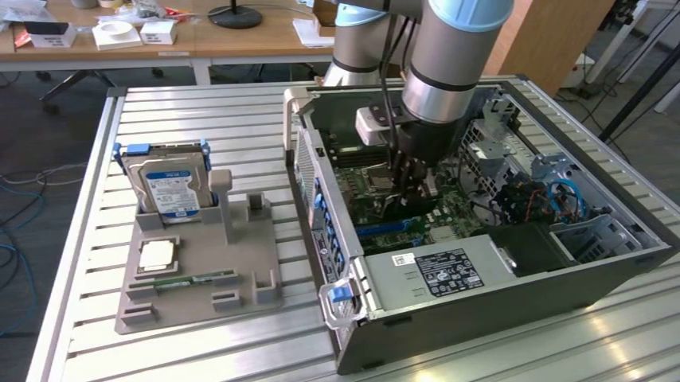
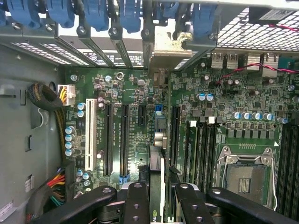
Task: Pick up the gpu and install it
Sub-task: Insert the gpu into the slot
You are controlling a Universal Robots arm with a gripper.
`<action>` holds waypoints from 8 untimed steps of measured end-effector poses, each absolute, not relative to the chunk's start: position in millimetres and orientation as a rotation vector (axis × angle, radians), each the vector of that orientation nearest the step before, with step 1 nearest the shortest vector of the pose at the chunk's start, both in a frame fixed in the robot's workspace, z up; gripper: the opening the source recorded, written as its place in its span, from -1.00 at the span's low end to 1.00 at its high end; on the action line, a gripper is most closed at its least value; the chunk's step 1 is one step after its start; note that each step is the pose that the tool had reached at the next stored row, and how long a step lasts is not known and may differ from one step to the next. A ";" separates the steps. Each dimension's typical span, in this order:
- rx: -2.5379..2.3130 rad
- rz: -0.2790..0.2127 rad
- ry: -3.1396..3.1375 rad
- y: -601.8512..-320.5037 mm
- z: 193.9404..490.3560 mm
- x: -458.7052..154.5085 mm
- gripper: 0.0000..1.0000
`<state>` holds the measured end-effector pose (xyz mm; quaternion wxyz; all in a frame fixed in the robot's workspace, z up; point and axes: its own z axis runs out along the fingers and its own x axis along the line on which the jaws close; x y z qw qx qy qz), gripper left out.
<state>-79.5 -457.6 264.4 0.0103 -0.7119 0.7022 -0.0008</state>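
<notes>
The gpu (image 1: 399,208) is a thin black card held upright inside the open computer case (image 1: 510,310), low over the green motherboard (image 1: 367,203). My gripper (image 1: 409,187) reaches down into the case from above and is shut on the card. In the wrist view the gpu (image 2: 156,163) runs edge-on between my two black fingers (image 2: 138,200), and my gripper (image 2: 159,196) clamps its top edge. Its pale metal bracket (image 2: 163,53) stands at the case's rear slot openings. The card lines up over the motherboard (image 2: 140,93) between the long black slots (image 2: 124,135) and the memory slots (image 2: 196,149).
A grey holder tray (image 1: 197,306) stands beside the case at the exterior view's left, with a hard drive (image 1: 170,187), a processor chip (image 1: 158,255) and a memory stick (image 1: 191,280). Inside the case are a power supply (image 1: 447,270), a processor socket (image 2: 245,175) and blue slot clips (image 2: 98,16).
</notes>
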 end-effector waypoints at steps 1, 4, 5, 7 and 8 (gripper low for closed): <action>-2.222 -0.003 2.192 -457.6 264.4 -80.0 -0.48; -2.222 -0.003 2.191 -457.6 264.4 -80.8 -0.48; -2.222 -0.003 2.191 -457.6 264.4 -81.0 -0.48; -2.222 -0.003 2.191 -457.6 264.4 -81.4 -0.48; -2.222 -0.003 2.191 -457.6 264.4 -81.6 -0.48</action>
